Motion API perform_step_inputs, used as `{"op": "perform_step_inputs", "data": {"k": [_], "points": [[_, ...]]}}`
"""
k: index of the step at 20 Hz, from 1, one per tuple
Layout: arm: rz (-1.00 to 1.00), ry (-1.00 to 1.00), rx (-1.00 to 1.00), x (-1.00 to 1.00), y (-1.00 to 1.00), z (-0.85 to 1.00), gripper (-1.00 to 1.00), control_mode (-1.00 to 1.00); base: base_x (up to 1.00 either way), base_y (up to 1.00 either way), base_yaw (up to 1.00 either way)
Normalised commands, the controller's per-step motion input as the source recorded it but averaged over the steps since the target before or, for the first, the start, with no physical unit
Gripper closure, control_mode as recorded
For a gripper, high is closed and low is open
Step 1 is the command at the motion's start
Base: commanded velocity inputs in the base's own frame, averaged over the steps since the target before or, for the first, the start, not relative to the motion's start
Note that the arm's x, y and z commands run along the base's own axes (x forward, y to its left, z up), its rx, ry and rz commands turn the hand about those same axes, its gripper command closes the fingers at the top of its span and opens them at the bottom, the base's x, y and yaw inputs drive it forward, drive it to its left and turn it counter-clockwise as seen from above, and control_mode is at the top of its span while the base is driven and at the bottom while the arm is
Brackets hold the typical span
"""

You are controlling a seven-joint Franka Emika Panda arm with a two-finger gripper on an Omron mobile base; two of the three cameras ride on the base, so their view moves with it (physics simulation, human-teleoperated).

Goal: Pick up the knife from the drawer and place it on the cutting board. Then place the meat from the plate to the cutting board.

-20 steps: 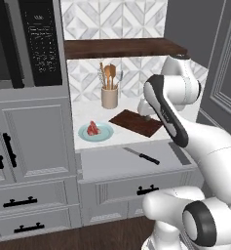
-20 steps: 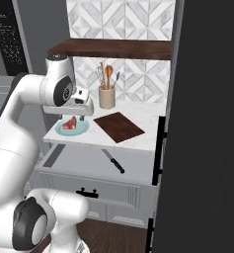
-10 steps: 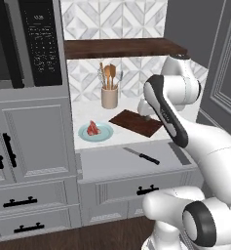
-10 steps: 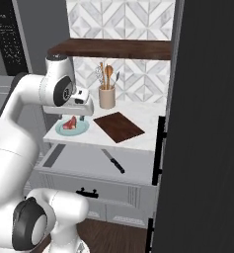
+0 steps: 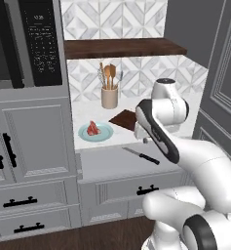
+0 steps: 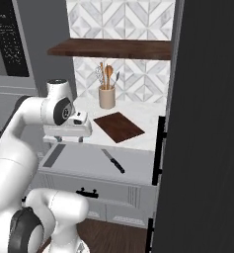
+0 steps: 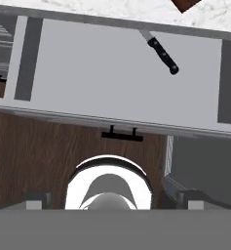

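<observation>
The drawer (image 5: 107, 165) stands pulled out, its pale inside bare (image 7: 112, 73) except for the knife (image 5: 142, 156), which lies toward its right end with the black handle pointing outward. From the hand view the knife (image 7: 161, 50) is far up and to the right. My gripper (image 6: 68, 140) hangs open over the drawer's left part, left of the knife (image 6: 113, 161), holding nothing; its fingertips (image 7: 37, 197) stand wide apart. Behind the drawer on the counter lie the cutting board (image 5: 125, 118) and the plate (image 5: 96, 132) with the meat (image 5: 92, 128). The hand hides the plate in the right base view.
A pale jar of wooden utensils (image 5: 109, 95) stands at the back of the counter under the dark wall shelf (image 5: 122, 48). A tall dark panel (image 6: 207, 123) closes the right side. Grey cabinets and shut drawers (image 5: 27, 202) lie to the left, with wooden floor below.
The hand has come down from higher up to just over the open drawer. The knife, board, plate and meat have not moved.
</observation>
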Motion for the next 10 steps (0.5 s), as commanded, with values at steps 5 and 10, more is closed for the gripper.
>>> {"op": "perform_step_inputs", "data": {"k": [5,10], "points": [[0.00,0.09,0.04,-0.02,-0.15,-0.59,-1.00,-1.00,0.00,0.00,0.00],[0.00,0.03,0.00,0.00,-0.31,-0.53,-1.00,-1.00,0.00,0.00,0.00]]}}
